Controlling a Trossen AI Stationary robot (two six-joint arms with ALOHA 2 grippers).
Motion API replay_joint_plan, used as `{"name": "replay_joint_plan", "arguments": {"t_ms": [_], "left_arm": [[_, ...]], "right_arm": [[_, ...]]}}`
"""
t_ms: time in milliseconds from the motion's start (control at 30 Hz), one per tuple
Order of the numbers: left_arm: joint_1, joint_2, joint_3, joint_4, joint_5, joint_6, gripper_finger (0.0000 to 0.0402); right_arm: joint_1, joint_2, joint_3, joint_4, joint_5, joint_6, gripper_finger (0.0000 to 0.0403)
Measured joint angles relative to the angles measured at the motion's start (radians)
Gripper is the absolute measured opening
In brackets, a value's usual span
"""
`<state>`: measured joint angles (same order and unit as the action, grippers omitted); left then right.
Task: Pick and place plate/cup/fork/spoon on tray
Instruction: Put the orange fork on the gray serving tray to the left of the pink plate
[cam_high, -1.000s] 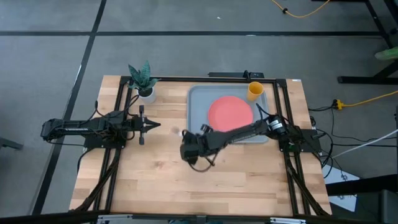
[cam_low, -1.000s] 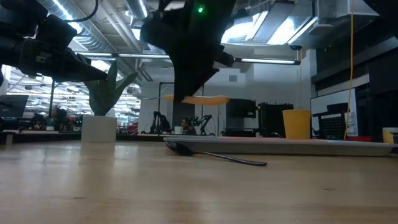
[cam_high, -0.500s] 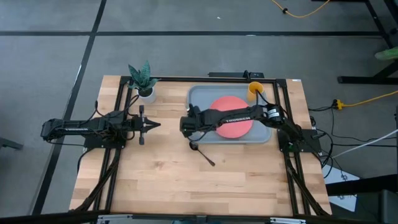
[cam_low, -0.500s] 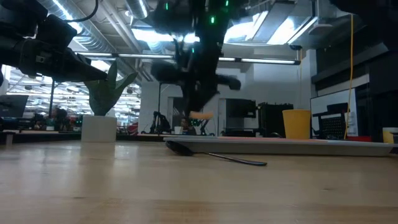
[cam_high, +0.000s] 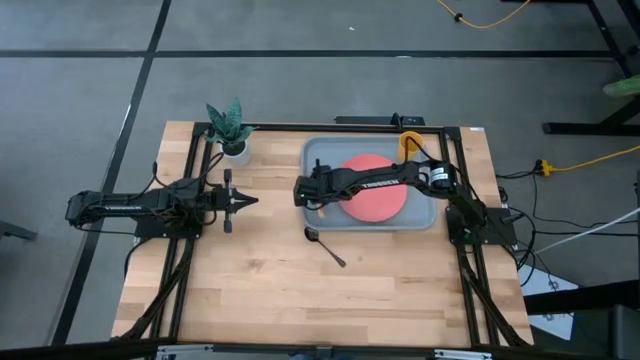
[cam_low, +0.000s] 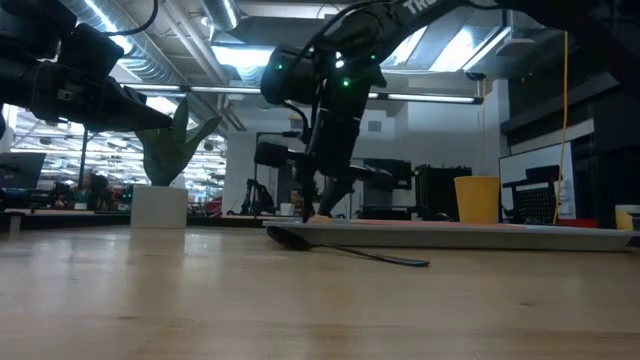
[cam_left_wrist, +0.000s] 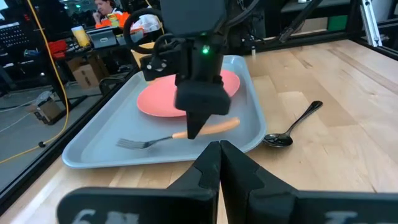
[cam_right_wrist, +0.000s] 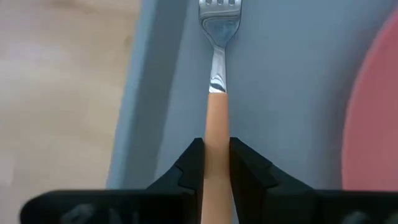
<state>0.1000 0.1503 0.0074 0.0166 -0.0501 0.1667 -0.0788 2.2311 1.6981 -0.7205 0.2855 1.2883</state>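
The right gripper (cam_left_wrist: 194, 127) is clamped on the fork's (cam_left_wrist: 171, 136) orange handle low over the tray's (cam_left_wrist: 99, 149) near-left strip beside the plate (cam_left_wrist: 163, 99), tines pointing straight ahead, while the left gripper (cam_high: 237, 201), closed, waits well apart.

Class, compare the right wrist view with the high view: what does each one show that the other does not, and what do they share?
Only the right wrist view shows the fork clearly, its orange handle between the right gripper fingers, tines over the tray floor.

Only the high view shows the cup, the spoon on the table beside the tray, the potted plant, and the left gripper waiting over the table's left part.

Both show the tray, the plate and bare tabletop.
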Motion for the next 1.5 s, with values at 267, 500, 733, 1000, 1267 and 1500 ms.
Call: {"name": "replay_joint_plan", "arguments": {"t_ms": [267,500,733,1000,1267,1500], "left_arm": [[0.000,0.000,0.000,0.000,0.000,0.000,0.0000],[0.000,0.000,0.000,0.000,0.000,0.000,0.0000],[0.000,0.000,0.000,0.000,0.000,0.000,0.0000],[0.000,0.000,0.000,0.000,0.000,0.000,0.0000],[0.000,0.000,0.000,0.000,0.000,0.000,0.0000],[0.000,0.000,0.000,0.000,0.000,0.000,0.0000]], "right_arm": [[0.000,0.000,0.000,-0.013,0.033,0.113,0.0068],[-0.003,0.000,0.000,-0.035,0.035,0.116,0.0069],[-0.003,0.000,0.000,-0.043,0.035,0.116,0.0070],[-0.003,0.000,0.000,-0.039,0.054,0.116,0.0073],[-0.003,-0.001,0.000,-0.051,0.053,0.116,0.0076],[-0.003,-0.001,0.000,-0.053,0.053,0.116,0.0077]]}}
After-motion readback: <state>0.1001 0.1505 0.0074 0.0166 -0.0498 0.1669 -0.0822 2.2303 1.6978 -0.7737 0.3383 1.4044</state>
